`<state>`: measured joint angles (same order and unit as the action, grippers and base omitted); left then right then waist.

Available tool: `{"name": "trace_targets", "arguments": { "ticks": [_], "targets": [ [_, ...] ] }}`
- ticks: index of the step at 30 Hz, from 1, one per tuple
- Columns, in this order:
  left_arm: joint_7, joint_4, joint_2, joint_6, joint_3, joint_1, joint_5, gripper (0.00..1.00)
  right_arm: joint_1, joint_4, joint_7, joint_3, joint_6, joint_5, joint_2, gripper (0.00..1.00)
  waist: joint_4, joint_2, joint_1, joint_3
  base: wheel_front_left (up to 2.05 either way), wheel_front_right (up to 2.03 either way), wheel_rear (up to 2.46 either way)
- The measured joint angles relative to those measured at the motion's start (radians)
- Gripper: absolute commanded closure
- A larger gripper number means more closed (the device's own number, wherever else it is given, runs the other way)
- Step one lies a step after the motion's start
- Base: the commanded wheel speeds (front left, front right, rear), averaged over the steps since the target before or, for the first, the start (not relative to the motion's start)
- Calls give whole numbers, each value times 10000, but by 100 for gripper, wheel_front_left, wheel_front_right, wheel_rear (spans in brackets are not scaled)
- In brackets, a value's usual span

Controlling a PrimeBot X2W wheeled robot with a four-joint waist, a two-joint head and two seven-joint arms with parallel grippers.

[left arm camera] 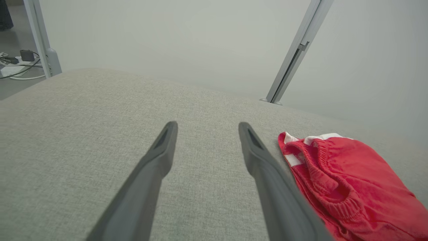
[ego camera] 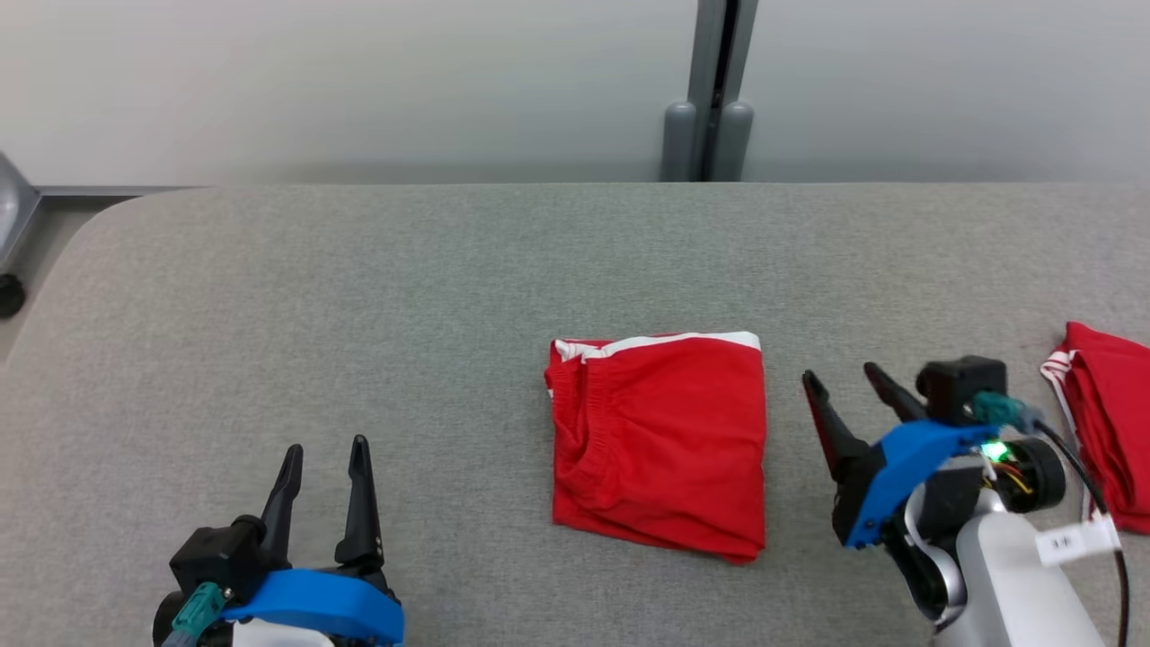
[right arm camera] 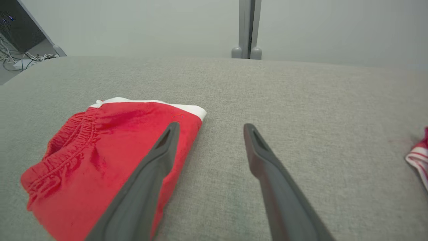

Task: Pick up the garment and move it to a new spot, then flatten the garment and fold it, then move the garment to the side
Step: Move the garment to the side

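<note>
The garment (ego camera: 660,440) lies folded mid desk (ego camera: 359,296), the left claw (ego camera: 325,447) and right claw (ego camera: 843,375) both spread and empty beside it (a second red piece (ego camera: 1110,404) sits far right), so seemingly only moving it aside remains.

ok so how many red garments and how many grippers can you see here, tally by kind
red garments: 2, the folded shorts in the middle and a second garment at the right edge
grippers: 2, the left gripper and the right gripper, both open and holding nothing
total: 4
</note>
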<state>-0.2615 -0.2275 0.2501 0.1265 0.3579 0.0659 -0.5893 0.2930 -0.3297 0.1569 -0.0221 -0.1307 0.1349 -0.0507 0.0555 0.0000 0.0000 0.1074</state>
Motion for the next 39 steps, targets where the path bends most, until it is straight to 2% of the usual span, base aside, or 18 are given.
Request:
{"name": "trace_targets", "arguments": {
  "ticks": [3,10,18,19,20,21,22,23,27,32,38,39],
  "targets": [
    [-2,-6,-54,-42,-29,77,17,0,363,-280,1317,-36,0,151,13,0,231,0,0,39,0,0,0],
    [-2,-13,-203,-174,-230,161,138,0,786,-1206,3016,63,0,809,10,0,831,0,0,180,0,0,0],
    [-2,-109,-422,-362,-322,161,299,0,1233,-2568,3557,253,0,1476,6,0,1321,0,0,399,0,0,0],
    [0,-125,-441,-382,-336,161,343,0,1311,-2683,3507,236,0,1601,4,3,1351,0,0,419,0,0,0],
    [0,-130,-466,-393,-353,160,378,0,1370,-2780,3442,205,0,1691,2,53,1371,0,0,436,0,0,0],
    [0,-134,-497,-401,-378,160,387,0,1420,-2869,3373,155,0,1745,2,66,1380,0,0,448,0,0,0],
    [0,-134,-523,-407,-407,160,422,0,1465,-2947,3244,107,0,1814,0,88,1379,0,0,456,0,0,0],
    [0,-130,-548,-441,-424,159,464,0,1513,-3026,3145,44,0,1843,0,100,1369,0,0,461,0,0,0],
    [0,-100,-583,-543,-435,128,621,0,1630,-3198,2706,-249,0,1822,17,100,1189,0,0,492,0,0,0],
    [0,102,-585,-583,-382,125,803,0,1759,-2943,2359,-401,-2,1653,31,100,564,0,0,674,0,0,0],
    [4,376,-518,-642,-249,192,991,0,1586,-1862,2337,-518,0,1340,-221,100,-783,0,1,1149,0,0,0],
    [38,487,-451,-642,-217,258,1057,0,1406,-1360,2395,-570,0,1312,-314,100,-1338,0,1,1346,0,0,0]
  ]
}}
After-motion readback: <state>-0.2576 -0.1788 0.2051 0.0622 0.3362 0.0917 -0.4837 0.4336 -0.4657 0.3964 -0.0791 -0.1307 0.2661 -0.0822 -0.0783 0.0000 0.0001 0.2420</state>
